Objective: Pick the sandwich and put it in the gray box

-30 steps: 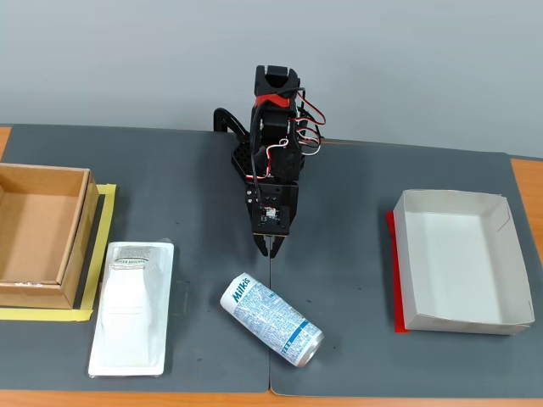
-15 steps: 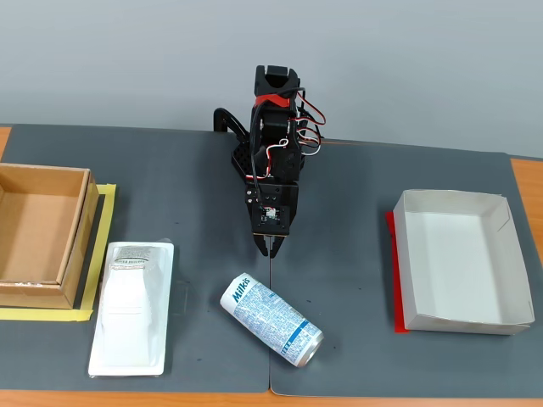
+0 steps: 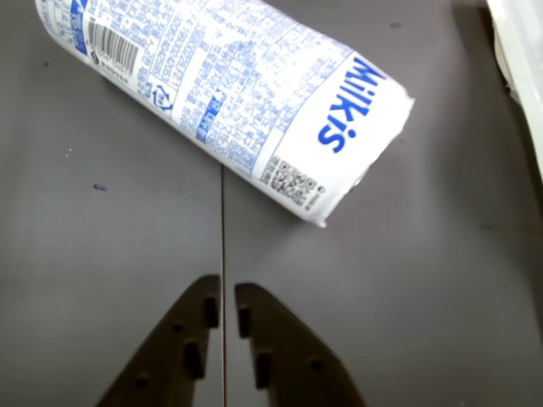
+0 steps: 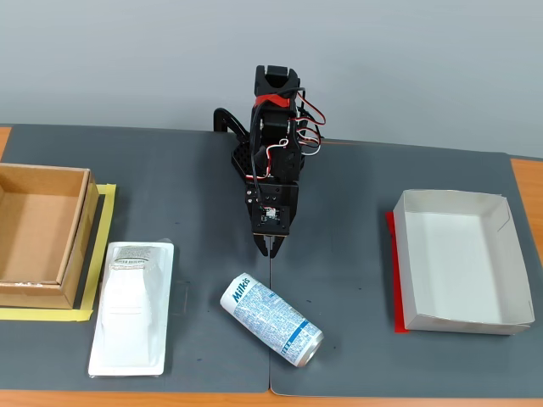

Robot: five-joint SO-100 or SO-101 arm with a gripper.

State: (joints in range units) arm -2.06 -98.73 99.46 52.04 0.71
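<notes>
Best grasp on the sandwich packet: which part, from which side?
Judging by its pose, come from above and pinch across the narrow width mid-body of the sandwich: it lies flat, long axis running toward the camera. The gripper must first swing left in the fixed view.

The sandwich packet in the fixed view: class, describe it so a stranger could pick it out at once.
Start at the open brown cardboard box at the left edge of the dark grey table mat. Just right of it, nearer the camera, lies the flat white rectangular plastic sandwich packet. Unlike the round blue-and-white printed can beside it, it is flat, with a small grey label.
</notes>
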